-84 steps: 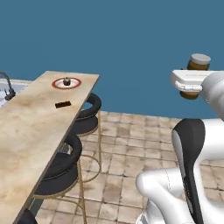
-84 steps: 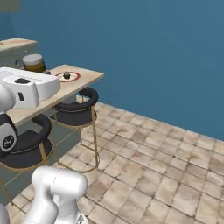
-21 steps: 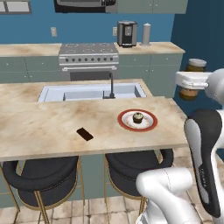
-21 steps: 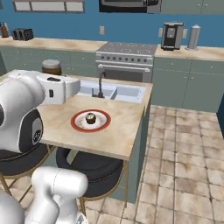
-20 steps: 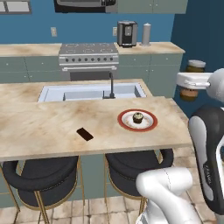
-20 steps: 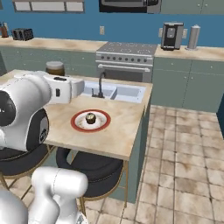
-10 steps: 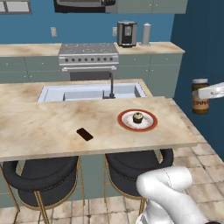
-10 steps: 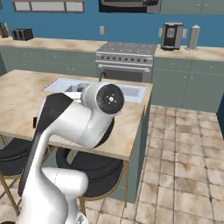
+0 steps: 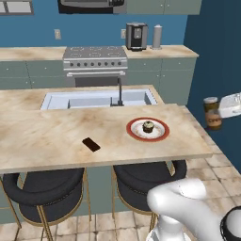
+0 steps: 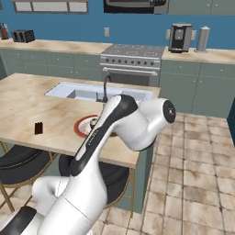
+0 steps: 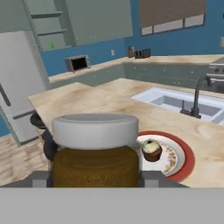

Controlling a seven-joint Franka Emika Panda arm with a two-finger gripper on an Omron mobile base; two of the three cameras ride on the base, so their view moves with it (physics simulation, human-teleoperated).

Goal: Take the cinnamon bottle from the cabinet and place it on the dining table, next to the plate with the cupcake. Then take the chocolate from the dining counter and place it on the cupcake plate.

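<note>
The cinnamon bottle [image 9: 212,113], brown with a pale cap, hangs in the air just past the right end of the dining table [image 9: 47,136]. My gripper [image 9: 218,112] reaches in from the right edge, shut on it. In the hand view the bottle [image 11: 95,154] stands close between the light grey fingertips [image 11: 42,178]. Beyond it lies the red-rimmed plate [image 11: 180,156] with the cupcake [image 11: 151,150]. That plate [image 9: 160,134] sits near the table's right end, and the chocolate [image 9: 91,144] lies left of it near the front edge. My own arm hides part of the plate [image 10: 82,124]; the chocolate [image 10: 38,128] shows to its left.
A sink with a dark faucet [image 9: 118,92] is set into the table's far side. Two black stools [image 9: 44,188] stand under the near edge. Stove [image 9: 94,59] and counters line the back wall. Tiled floor lies open to the right of the table.
The arm has lowered the cinnamon bottle slightly, just past the table's right end. In the right base view the arm now crosses the plate.
</note>
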